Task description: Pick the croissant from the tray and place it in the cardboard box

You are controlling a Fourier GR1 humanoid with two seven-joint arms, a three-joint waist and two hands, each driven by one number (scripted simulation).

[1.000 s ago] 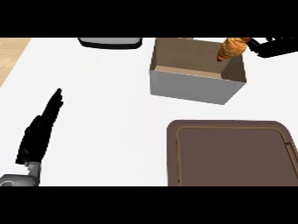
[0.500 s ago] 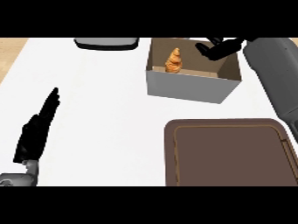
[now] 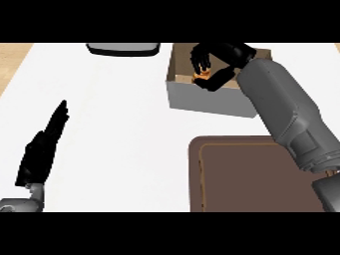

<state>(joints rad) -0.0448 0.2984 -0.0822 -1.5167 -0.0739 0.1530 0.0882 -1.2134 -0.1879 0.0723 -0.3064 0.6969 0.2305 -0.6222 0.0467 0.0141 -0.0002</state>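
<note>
In the head view the cardboard box (image 3: 202, 99) stands open at the back centre of the counter. My right hand (image 3: 220, 57) reaches down into it, fingers curled round the orange croissant (image 3: 200, 76), of which only a small part shows below the fingers. The brown tray (image 3: 254, 179) lies at the front right with nothing on its visible surface; my right forearm crosses above its far right corner. My left hand (image 3: 44, 149) rests open at the front left, fingers straight and pointing away.
A dark rounded object with a pale rim (image 3: 123, 48) sits at the back edge, left of the box. The white counter (image 3: 121, 114) spreads between my left hand and the box. Wooden floor shows past both sides.
My right hand has moved left over the box and lowered into it to the croissant already there. The forearm now stretches across the right of the view. The left hand has not moved.
</note>
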